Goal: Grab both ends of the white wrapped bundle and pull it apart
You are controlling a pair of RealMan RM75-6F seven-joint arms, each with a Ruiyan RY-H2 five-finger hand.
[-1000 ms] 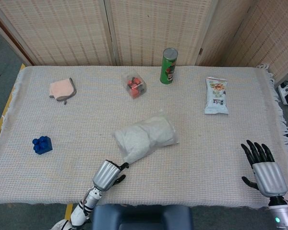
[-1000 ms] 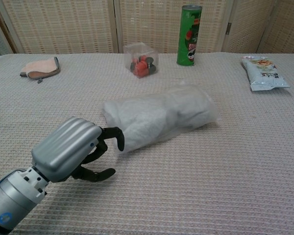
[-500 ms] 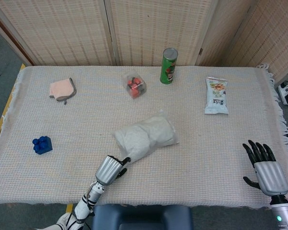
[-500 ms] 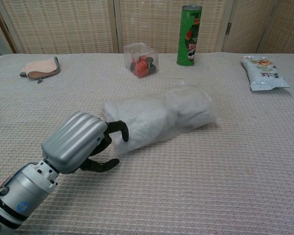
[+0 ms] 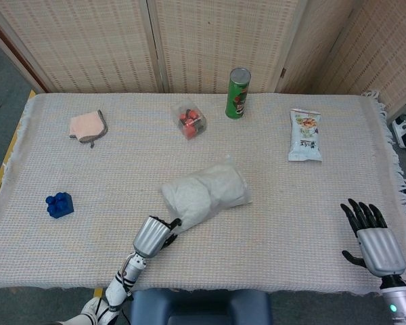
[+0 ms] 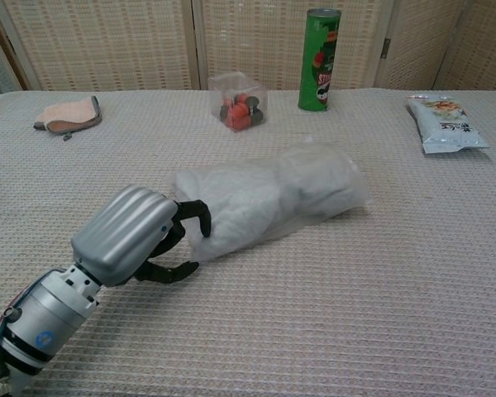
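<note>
While the bundle lies untouched by the right hand, the scene reads:
Bundle: white wrapped bundle (image 5: 205, 193) lies on its side near the middle of the counter (image 5: 291, 223), its length running from near-left to far-right.
Left hand: left hand (image 6: 140, 236) sits at the bundle's near-left end, dark fingers (image 6: 197, 213) curled against the wrapping with the thumb underneath; whether they truly clamp the plastic cannot be told.
Right hand: right hand (image 5: 373, 238) is at the near right corner, well apart from the bundle, fingers apart and holding nothing.
Far side: green can (image 5: 237, 93) upright, clear box of red pieces (image 5: 189, 119) left of it, snack packet (image 5: 304, 135) to the right.
Left side: pink cloth (image 5: 88, 126) far, blue block (image 5: 59, 204) nearer.
</note>
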